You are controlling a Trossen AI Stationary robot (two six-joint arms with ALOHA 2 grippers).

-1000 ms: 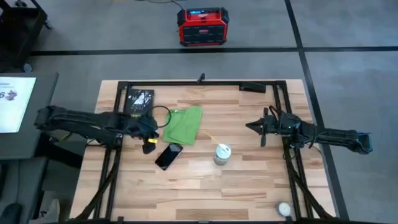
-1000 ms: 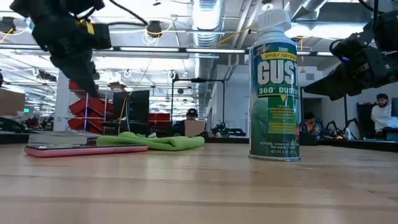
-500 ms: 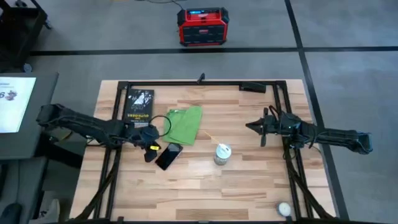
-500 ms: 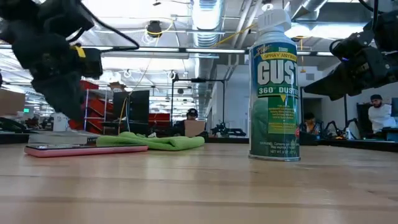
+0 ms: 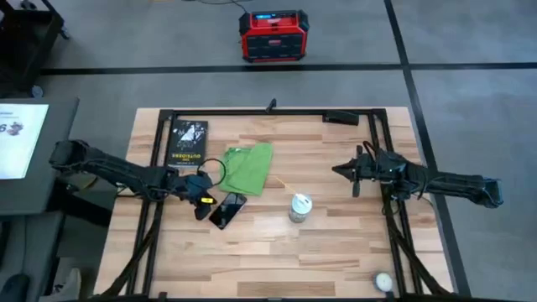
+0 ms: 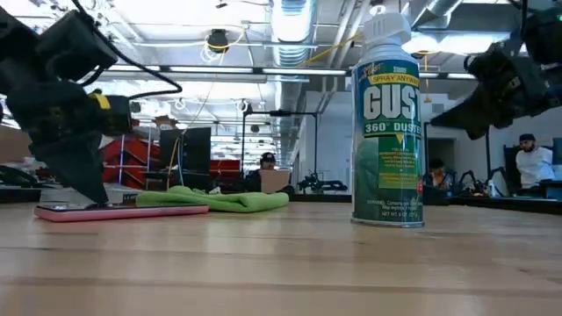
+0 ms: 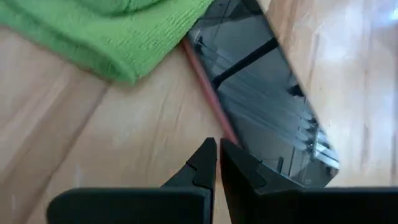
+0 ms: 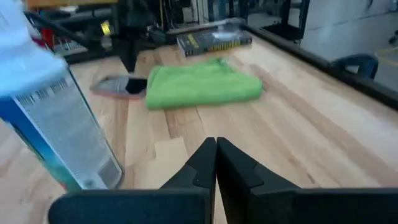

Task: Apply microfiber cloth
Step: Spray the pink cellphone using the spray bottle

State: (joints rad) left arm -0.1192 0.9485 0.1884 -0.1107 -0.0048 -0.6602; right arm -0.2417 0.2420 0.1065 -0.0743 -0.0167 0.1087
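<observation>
The lime-green microfiber cloth [image 5: 250, 168] lies folded flat on the wooden table, left of centre; it also shows in the low view [image 6: 219, 199] and the right wrist view [image 8: 202, 84]. Just near of it lies a dark phone with a red edge [image 5: 226, 210]. My left gripper [image 5: 201, 210] is shut and stands low at the phone's left side, apart from the cloth [image 7: 118, 31]. My right gripper [image 5: 337, 171] hovers shut above the table's right half, pointing toward the cloth. My left gripper's shut fingertips [image 7: 208, 152] point down beside the phone's red long edge [image 7: 214, 115], toward its near end. I cannot tell whether they touch the phone or the table. The phone lies flat on the wood.
A duster spray can [image 5: 300, 207] stands upright right of the phone. A black book with yellow lettering [image 5: 188, 140] lies at the far left. A black frame rail [image 5: 268, 111] runs along the far edge. A small white round thing [image 5: 383, 282] sits near the right front corner.
My left gripper has gone toward the table's near edge and down, from beside the cloth to the phone's left side, and is now close to the table top. The cloth, the phone and the can have stayed where they were.
</observation>
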